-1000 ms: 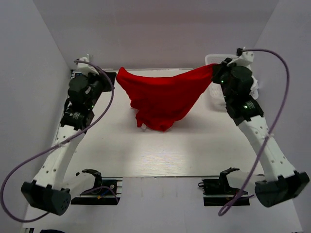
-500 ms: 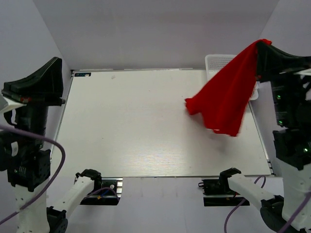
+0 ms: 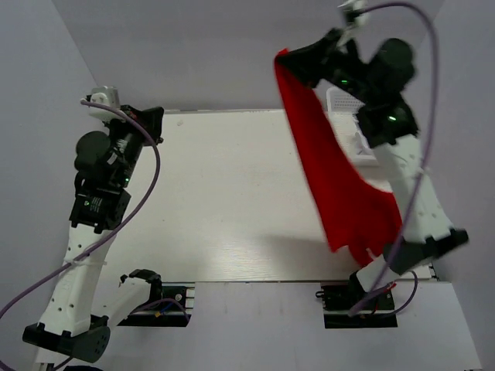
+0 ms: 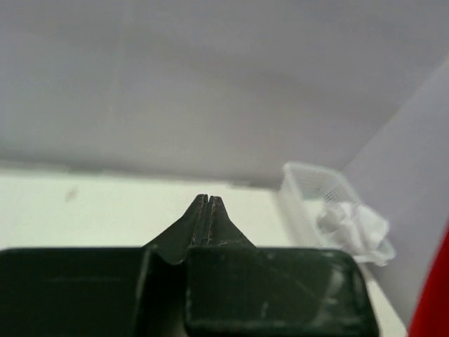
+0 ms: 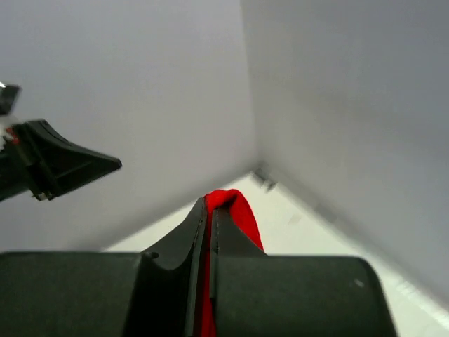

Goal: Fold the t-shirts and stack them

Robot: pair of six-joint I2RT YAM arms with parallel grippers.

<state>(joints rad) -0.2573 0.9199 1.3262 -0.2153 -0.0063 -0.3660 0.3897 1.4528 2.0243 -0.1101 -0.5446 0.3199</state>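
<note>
My right gripper (image 3: 288, 59) is raised high over the back right of the table and is shut on the red t-shirt (image 3: 332, 178), which hangs from it in a long drape down to the table's near right edge. In the right wrist view the red cloth (image 5: 235, 207) is pinched between the shut jaws of that gripper (image 5: 210, 203). The white t-shirt (image 4: 354, 225) lies crumpled in the white mesh basket (image 4: 309, 184) at the back right. My left gripper (image 3: 155, 124) is shut and empty above the table's back left; its jaws are pressed together in the left wrist view (image 4: 208, 201).
The white mesh basket (image 3: 340, 99) stands at the table's back right corner, partly hidden by the right arm. Grey walls close in the table on three sides. Two black clamps sit at the near edge.
The right gripper has swung the red t-shirt up and to the left, so it now hangs long. The left arm has come back over the table's back left, holding nothing.
</note>
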